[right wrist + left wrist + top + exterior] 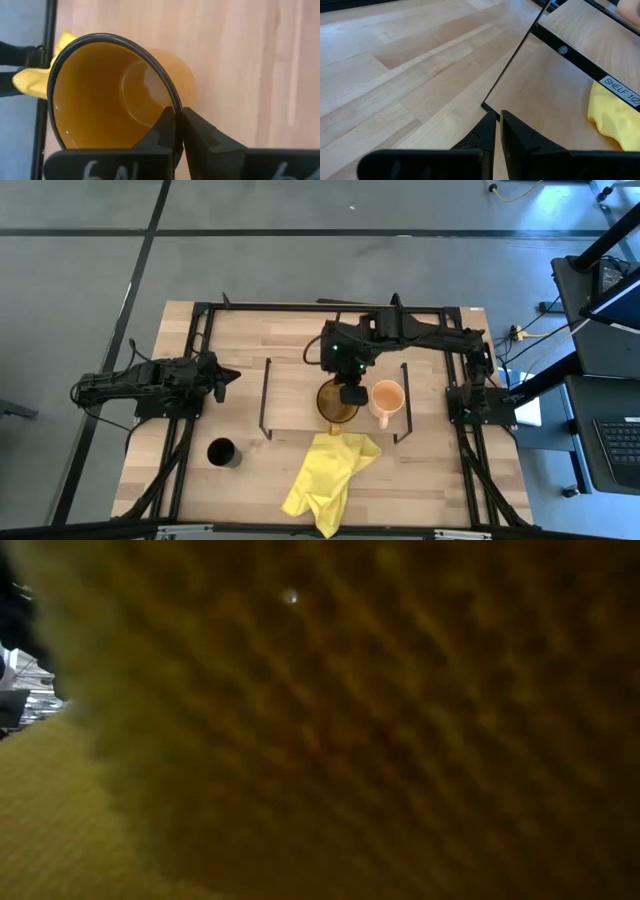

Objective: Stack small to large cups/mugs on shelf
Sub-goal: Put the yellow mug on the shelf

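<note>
Right gripper pinching the amber mug's rim over the shelf

The right gripper [351,392] is clamped on the rim of the amber mug [337,401], one finger inside and one outside; the mug sits over the shelf [300,390], just beside the peach-orange mug [386,396], which stands on the shelf board with its handle toward the front. The small black cup [222,452] stands on the desk [440,470] well apart, off the shelf's left end, near the front. A yellow cloth [328,473] lies crumpled on the desk in front of the shelf, its upper edge touching the shelf's front. The left gripper [225,376] waits at the desk's left side, its fingers pressed together on nothing, pointing toward the shelf
</note>
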Controlling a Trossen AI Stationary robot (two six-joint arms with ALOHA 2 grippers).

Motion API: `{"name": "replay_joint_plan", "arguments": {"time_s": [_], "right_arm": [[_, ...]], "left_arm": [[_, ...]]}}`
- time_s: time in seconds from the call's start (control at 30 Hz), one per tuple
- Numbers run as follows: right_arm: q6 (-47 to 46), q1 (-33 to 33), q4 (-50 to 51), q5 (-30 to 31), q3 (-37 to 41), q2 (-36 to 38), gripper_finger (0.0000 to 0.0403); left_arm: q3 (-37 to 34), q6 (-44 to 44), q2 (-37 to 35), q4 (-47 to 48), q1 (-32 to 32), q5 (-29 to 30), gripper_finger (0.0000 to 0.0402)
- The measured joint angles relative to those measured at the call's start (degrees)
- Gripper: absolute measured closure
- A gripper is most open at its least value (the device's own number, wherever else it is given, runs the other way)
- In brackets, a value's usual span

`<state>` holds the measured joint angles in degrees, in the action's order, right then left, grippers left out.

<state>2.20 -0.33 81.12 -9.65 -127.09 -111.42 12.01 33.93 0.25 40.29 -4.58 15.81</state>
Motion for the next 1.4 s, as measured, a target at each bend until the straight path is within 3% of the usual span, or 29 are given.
{"name": "replay_joint_plan", "arguments": {"time_s": [0.83,1.4], "right_arm": [[2.8,-3.8,1.9,-2.8,-0.1,-3.4,0.0377],[5.6,-4.6,-1.2,0.1,0.1,-3.6,0.0351]], "left_arm": [[0.0,0.0,0.0,0.0,0.0,0.0,0.0381],[0.0,0.0,0.0,0.0,0.0,0.0,0.0381]]}}
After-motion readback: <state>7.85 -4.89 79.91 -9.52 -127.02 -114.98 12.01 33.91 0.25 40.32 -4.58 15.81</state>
